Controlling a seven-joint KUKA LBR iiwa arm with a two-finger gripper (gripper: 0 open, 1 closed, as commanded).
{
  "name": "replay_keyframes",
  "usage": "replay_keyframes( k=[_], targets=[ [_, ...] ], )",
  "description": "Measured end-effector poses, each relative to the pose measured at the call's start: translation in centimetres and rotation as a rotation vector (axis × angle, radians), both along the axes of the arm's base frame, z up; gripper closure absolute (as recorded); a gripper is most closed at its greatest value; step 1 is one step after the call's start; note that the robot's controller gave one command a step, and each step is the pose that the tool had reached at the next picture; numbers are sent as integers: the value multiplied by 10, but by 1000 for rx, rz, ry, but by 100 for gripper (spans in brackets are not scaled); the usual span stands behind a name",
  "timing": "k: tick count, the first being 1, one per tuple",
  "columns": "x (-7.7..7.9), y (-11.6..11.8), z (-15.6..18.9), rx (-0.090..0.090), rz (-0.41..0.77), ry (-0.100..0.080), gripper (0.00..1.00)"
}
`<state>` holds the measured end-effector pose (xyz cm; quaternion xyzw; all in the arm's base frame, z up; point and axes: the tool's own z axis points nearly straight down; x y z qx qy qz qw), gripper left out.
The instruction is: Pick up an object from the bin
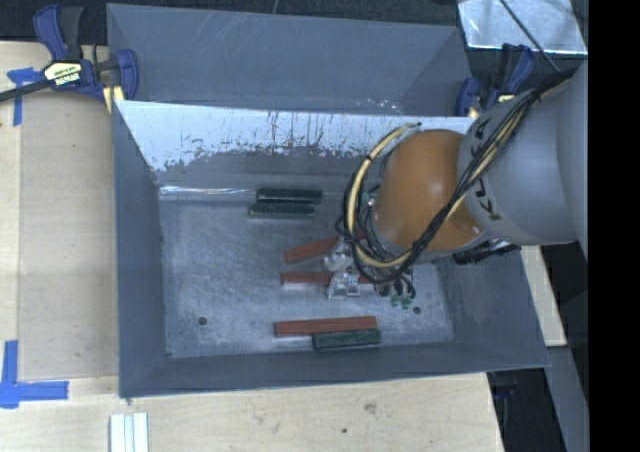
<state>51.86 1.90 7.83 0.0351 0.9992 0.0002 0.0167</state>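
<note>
My gripper (345, 275) sits low over the middle of the grey bin (135, 240), a little right of centre; the orange cover (425, 195) and the looped cables (358, 202) on my wrist hang above it and hide the floor on that side. Whether the tool is wide or narrow I cannot tell, since its tip is a small pale tangle against the floor.

The things nearest to it are two short brown bars; the upper brown bar (310, 252) lies tilted, its right end rising toward my gripper; the lower brown bar (303, 280) lies nearly level just beneath it, its right end meeting the tip. I cannot tell whether either one is gripped.

Toward the near wall lies a long brown bar (325, 326), level and parallel to that wall; a dark green bar (347, 340) lies touching its near side, close to the foot of the wall, with little room between it and the edge. Toward the far wall a pair of dark bars (288, 202) lie side by side, close to where the floor meets that slope and well apart from my gripper.

The left half of the floor is open, bare but for a small dark speck (203, 321); the bars near my gripper have free floor on their left ends; on the right my own arm takes up the room up to the right wall.
</note>
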Motion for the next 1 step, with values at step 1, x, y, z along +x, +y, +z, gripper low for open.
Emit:
replay_keyframes(
  k=[1],
  targets=[
    [-5, 4, 125, 1, 15, 31, 100]
  ],
)
